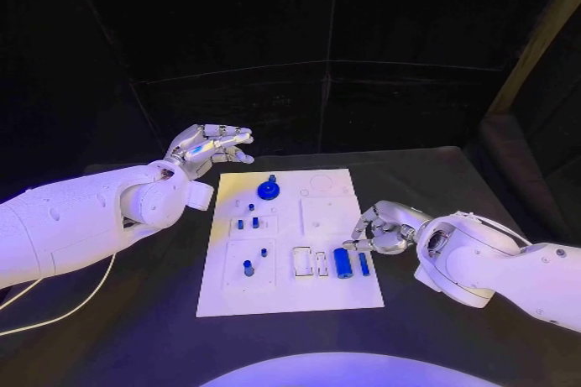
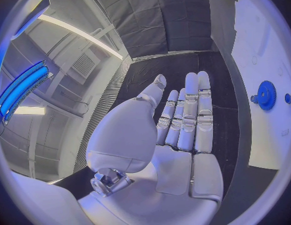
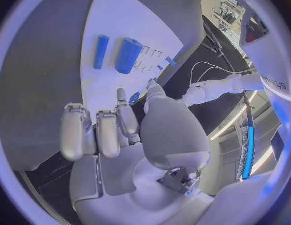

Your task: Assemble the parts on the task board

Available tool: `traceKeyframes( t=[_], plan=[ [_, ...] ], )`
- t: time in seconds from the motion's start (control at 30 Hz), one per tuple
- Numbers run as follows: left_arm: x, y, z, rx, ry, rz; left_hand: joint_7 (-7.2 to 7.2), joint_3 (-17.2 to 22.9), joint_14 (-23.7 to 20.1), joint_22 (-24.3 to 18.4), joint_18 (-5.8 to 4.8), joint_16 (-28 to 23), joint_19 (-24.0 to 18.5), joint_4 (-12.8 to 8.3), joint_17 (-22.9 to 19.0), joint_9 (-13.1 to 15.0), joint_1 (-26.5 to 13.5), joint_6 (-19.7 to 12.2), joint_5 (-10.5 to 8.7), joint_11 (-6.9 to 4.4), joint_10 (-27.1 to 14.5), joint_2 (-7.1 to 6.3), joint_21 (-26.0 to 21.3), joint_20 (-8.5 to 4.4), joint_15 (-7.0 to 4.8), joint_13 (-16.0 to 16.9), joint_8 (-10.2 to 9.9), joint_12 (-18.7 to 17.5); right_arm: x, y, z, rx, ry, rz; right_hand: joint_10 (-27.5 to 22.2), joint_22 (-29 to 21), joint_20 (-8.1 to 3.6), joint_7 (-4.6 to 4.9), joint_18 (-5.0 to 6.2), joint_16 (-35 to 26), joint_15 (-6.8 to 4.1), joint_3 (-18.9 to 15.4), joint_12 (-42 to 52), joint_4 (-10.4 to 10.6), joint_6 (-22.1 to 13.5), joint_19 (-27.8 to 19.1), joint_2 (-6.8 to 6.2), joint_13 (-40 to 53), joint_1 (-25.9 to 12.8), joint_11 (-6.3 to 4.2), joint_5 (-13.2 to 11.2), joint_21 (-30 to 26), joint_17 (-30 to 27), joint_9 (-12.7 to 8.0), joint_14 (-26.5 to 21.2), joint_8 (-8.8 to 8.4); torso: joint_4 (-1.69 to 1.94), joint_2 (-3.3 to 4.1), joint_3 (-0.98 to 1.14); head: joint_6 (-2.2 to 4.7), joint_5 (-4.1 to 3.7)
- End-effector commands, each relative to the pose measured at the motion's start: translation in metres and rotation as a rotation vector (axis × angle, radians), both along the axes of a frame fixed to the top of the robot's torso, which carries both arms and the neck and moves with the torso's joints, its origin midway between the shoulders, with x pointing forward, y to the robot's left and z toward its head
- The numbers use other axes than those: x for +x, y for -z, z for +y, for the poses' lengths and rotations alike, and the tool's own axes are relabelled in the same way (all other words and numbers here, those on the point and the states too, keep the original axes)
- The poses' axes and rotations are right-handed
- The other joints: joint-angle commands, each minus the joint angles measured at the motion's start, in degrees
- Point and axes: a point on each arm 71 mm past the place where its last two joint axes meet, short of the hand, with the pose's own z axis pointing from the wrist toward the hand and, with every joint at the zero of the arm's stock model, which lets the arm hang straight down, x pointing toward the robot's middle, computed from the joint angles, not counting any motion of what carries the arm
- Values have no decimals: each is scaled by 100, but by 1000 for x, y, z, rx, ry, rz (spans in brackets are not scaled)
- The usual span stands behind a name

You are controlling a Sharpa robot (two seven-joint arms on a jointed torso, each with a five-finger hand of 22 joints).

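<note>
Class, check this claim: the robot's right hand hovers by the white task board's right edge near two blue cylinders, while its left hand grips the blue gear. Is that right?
Not quite. The left hand grips nothing: the left wrist view shows its fingers straight and empty, and the blue gear sits apart on the white task board. The rest holds: the right hand hovers at the board's right edge near the two blue cylinders.

your left hand [image 2: 180, 135] lies flat and empty, fingers [image 2: 194, 112] stretched out straight and side by side over the black table [image 2: 155, 75]. beside it runs the white task board [image 2: 261, 50], with a blue gear-shaped part [image 2: 267, 95] on it and a small blue round part [image 2: 288, 98] just next to that.
</note>
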Motion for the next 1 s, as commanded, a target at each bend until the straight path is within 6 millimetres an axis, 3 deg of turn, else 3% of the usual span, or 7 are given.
traceKeyframes(
  t=[0.03,0.23,0.53,0.7,1.0],
  plan=[
    [-1,-2,-1,-14,11,-10,-18,-28,-13,-5,23,-6,44,-9,1,4,14,-17,13,-12,-46,58,-19,0,18,3,25,39,-1,2,-1,-78,26,-9,55,544,20,25,-85,124,42,-71,180,-3,-100,146,1,240,123,26,95,124,504,15,437,73,-2,7,-3,-10,12],
    [-1,-2,-2,-15,13,-9,-18,-32,-16,-8,22,-7,45,-10,1,4,16,-18,13,-12,-51,62,-22,0,19,3,27,46,-3,6,1,-95,38,9,-634,1484,79,121,-303,176,112,-201,-541,-19,-498,784,20,-574,297,116,132,617,607,13,424,162,-7,4,-1,-44,17],
    [-1,-2,-2,-15,14,-8,-18,-32,-16,-8,22,-7,45,-10,1,4,16,-18,13,-12,-51,62,-22,0,19,3,27,46,-9,19,10,-126,21,69,-388,1505,94,121,-308,414,127,-300,-183,-18,-518,797,67,-134,356,123,122,627,1087,55,516,351,-12,8,-3,-83,3],
    [-1,-2,-2,-15,15,-8,-18,-32,-16,-8,22,-7,45,-10,1,4,16,-18,13,-12,-51,62,-22,0,19,3,27,46,-11,25,15,-135,15,89,-228,1505,94,112,-308,454,125,-368,39,0,-513,797,91,132,315,118,69,627,1168,69,531,435,-6,8,4,-110,9],
    [-2,-2,-2,-15,14,-7,-19,-36,-18,-11,22,-7,46,-10,1,5,19,-16,13,-12,-53,67,-25,0,19,2,31,54,-11,30,22,-146,7,108,-162,1505,89,96,-308,455,118,-438,138,8,-479,797,116,255,262,106,-52,627,1169,85,529,528,2,12,-4,-127,43]
  ],
)
